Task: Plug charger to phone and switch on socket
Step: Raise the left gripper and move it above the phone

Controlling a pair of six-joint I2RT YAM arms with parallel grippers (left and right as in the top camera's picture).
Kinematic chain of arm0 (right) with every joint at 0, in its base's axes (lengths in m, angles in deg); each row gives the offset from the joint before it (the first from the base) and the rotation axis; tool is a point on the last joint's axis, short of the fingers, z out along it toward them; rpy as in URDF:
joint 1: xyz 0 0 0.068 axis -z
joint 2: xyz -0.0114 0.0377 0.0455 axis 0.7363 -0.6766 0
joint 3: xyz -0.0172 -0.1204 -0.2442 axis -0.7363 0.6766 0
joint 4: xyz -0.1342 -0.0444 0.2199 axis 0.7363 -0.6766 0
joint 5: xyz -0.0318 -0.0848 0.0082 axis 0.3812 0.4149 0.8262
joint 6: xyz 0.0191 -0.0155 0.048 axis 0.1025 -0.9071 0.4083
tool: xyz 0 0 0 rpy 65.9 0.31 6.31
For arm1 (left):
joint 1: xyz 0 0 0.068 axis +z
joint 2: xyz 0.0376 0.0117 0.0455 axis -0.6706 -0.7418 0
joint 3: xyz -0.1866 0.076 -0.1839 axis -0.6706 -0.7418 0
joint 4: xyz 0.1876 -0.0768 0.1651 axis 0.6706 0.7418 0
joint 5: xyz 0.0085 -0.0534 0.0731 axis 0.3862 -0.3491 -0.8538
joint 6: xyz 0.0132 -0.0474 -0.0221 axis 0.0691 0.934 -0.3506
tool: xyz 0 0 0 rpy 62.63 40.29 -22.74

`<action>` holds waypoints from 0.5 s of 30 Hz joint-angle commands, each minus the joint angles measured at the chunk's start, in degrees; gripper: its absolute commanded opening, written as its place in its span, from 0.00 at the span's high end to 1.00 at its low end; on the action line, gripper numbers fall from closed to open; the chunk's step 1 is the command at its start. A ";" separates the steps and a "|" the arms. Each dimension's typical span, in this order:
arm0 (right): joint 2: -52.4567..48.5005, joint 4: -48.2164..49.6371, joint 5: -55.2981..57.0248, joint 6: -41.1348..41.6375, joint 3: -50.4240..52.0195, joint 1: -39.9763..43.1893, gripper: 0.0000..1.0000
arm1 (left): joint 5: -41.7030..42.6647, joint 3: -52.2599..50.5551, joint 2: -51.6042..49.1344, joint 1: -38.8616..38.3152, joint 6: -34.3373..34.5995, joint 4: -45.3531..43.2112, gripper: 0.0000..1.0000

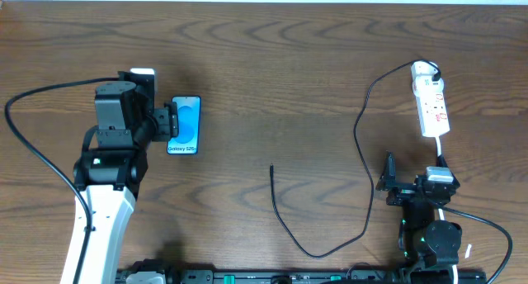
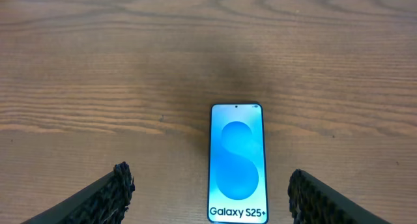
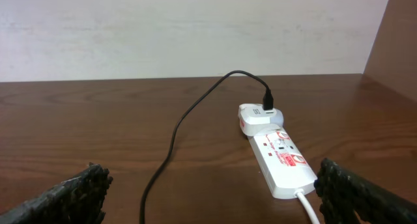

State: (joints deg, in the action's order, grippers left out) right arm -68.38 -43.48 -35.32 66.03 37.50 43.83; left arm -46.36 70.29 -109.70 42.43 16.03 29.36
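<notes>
The phone (image 1: 185, 125) lies flat on the wooden table, its blue screen lit with "Galaxy S25+". In the left wrist view the phone (image 2: 238, 162) lies between my fingers. My left gripper (image 1: 168, 121) (image 2: 208, 182) is open and empty, high above the table, just left of the phone. The charger's black cable (image 1: 360, 127) (image 3: 177, 129) runs from a white adapter (image 1: 425, 68) (image 3: 257, 114) plugged into the socket (image 1: 432, 104) (image 3: 281, 160). Its free plug tip (image 1: 272, 168) lies on the table mid-way. My right gripper (image 1: 412, 175) (image 3: 215, 185) is open and empty, just short of the socket's near end.
The socket's white cord (image 1: 443, 145) (image 3: 309, 208) runs back toward my right arm. A thick dark robot cable (image 1: 33, 144) loops at the left. A pale wall (image 3: 195, 28) stands behind the table's far edge.
</notes>
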 commanded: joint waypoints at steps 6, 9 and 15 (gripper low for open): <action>0.44 -0.22 0.37 0.61 0.07 0.17 0.01 | -0.48 3.96 -3.30 0.35 1.22 2.08 0.22; 0.44 -0.22 0.39 0.61 0.07 0.17 0.01 | -0.44 5.35 -4.70 0.85 2.05 3.52 0.22; 0.44 -0.22 0.39 0.61 0.07 0.17 0.01 | 3.96 10.10 -8.09 3.67 2.01 7.39 0.22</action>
State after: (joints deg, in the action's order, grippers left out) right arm -68.38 -43.48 -35.34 66.03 37.50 43.83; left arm -45.88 76.67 -116.35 44.29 17.52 35.57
